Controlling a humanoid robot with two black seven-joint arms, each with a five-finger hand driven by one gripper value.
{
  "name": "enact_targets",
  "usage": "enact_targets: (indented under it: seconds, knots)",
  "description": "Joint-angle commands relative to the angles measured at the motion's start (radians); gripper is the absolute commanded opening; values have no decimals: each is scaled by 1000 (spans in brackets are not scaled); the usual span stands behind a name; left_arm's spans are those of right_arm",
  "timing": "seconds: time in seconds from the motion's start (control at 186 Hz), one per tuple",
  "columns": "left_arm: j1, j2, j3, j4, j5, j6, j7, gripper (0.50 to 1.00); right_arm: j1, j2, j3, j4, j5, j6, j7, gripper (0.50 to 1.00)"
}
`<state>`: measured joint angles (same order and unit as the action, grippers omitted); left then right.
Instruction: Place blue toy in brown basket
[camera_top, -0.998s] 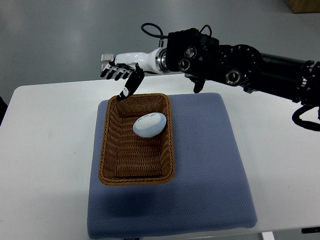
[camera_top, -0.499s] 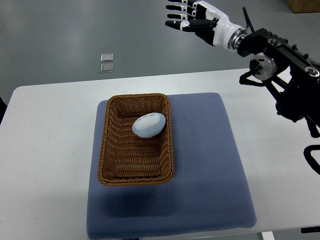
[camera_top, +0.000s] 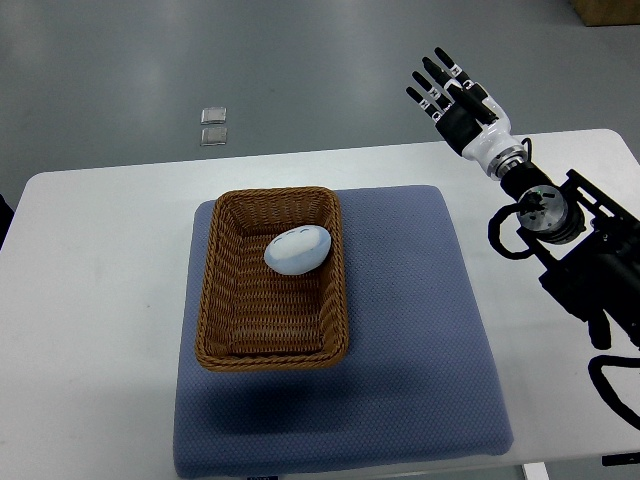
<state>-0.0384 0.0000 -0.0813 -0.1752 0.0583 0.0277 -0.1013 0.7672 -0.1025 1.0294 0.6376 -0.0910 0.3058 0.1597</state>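
White table (camera_top: 100, 300) on grey floor, blue mat (camera_top: 420, 330) on top. Blue toy (camera_top: 298, 249) already inside brown basket (camera_top: 230, 345), far right part, long axis left-right, slightly tilted. Right hand (camera_top: 455, 95) far right of toy, well apart, fingers spread, empty (left arm unseen).

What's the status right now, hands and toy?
Right hand open, fingers spread, holding nothing, up past the table's far edge. Left arm not in view. Blue toy lying in the brown basket on the blue mat. Nothing in the way.
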Motion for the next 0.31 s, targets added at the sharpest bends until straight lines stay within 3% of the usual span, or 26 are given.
enact_targets:
  seconds: [0.0, 0.306]
  knots:
    - [0, 0, 1, 0, 0, 0, 0, 1000, -22, 12, 0, -6, 4, 9, 1, 909]
    - [0, 0, 0, 2, 0, 0, 0, 1000, -37, 17, -2, -6, 4, 9, 1, 909]
